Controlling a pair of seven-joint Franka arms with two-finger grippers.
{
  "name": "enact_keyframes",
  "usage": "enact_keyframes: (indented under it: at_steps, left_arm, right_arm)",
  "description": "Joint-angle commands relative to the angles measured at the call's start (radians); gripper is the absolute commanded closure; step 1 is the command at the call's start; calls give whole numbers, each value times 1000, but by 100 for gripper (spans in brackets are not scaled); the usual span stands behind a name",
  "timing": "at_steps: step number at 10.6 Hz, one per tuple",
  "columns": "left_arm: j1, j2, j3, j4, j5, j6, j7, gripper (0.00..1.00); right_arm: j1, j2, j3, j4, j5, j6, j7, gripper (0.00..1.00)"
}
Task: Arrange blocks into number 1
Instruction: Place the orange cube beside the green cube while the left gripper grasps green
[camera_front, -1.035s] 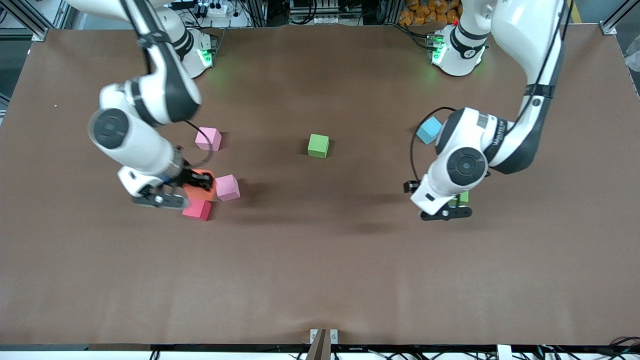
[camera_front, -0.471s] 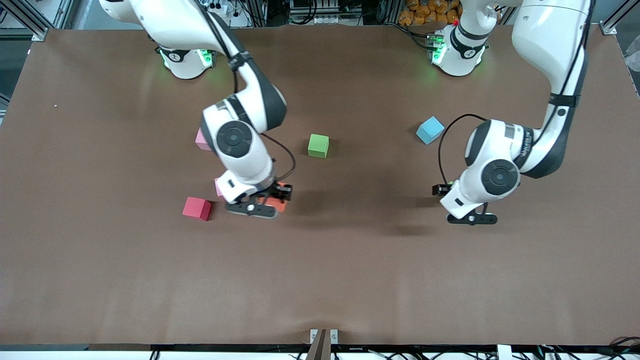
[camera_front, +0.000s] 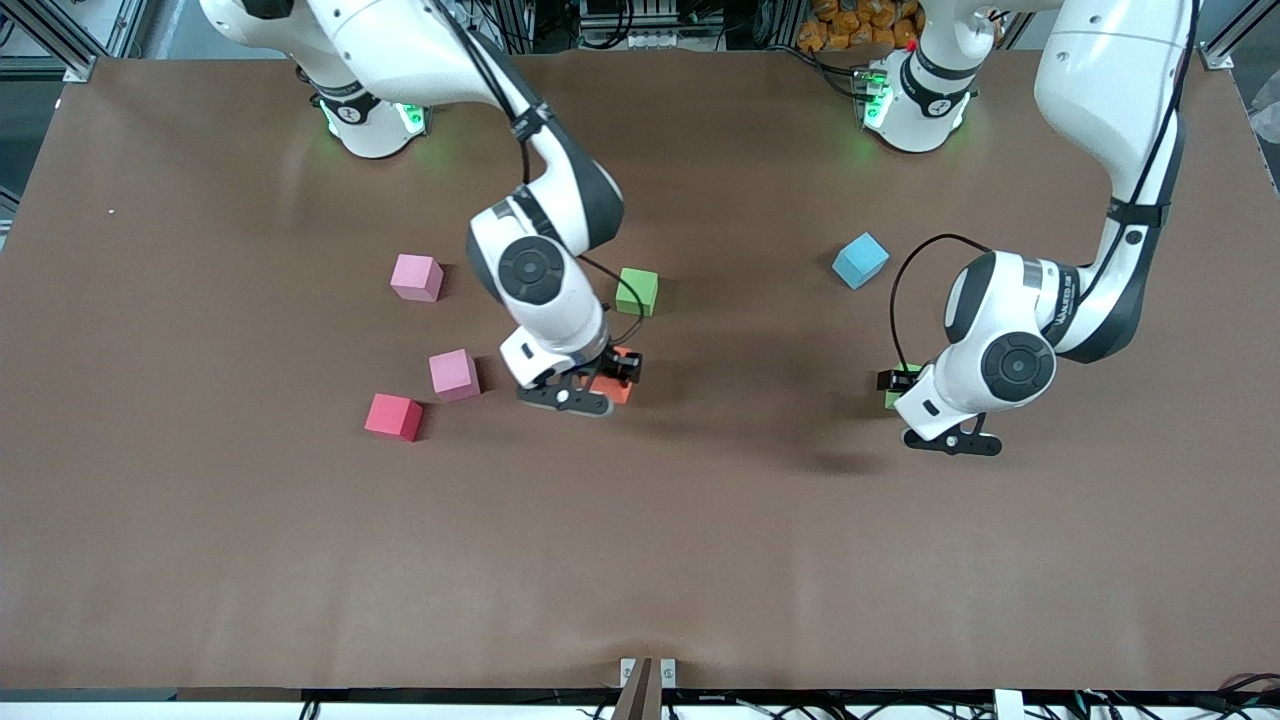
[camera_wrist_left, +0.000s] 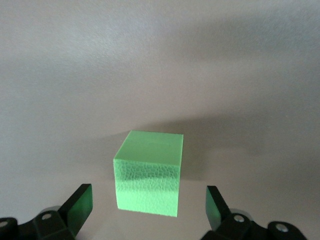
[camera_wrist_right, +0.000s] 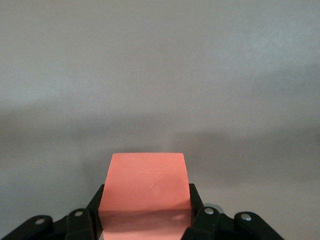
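My right gripper is shut on the orange block, which fills the space between its fingers in the right wrist view. It hangs over bare table close to a green block at mid-table. My left gripper is open low over a second green block near the left arm's end. That block stands just ahead of the spread fingertips, untouched. A red block lies toward the right arm's end. The purple block is out of view.
Two pink cubes lie near the red block. A light blue cube sits farther from the camera than the left gripper. The brown table stretches wide toward the camera.
The right arm has carried the orange block from beside the red and pink cubes to the table's middle. The left arm has shifted slightly toward its own end, still open.
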Motion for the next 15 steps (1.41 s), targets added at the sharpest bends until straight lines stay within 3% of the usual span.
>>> enact_keyframes:
  at_steps: [1, 8, 9, 10, 11, 12, 15]
  left_arm:
    - [17, 18, -13, -3, 28, 22, 38, 0]
    - [40, 84, -15, 3, 29, 49, 63, 0]
    - [35, 85, -15, 3, 26, 49, 63, 0]
    - [32, 85, -16, -1, 23, 49, 62, 29]
    - [31, 84, -16, -3, 21, 49, 62, 78]
    - [34, 84, -16, -5, 21, 47, 63, 100]
    - [26, 72, -16, 1, 21, 42, 48, 100]
  right_arm:
    - [26, 29, -6, -9, 17, -8, -2, 36]
    - [50, 41, 44, -72, 25, -8, 10, 37]
    - [50, 38, 44, -77, 60, -8, 9, 37]
    - [56, 40, 44, -80, 77, -12, 10, 37]
    - [61, 38, 44, -86, 77, -21, 12, 37]
    - [64, 38, 51, -86, 79, -27, 15, 37]
    - [75, 40, 57, -98, 79, -25, 21, 36]
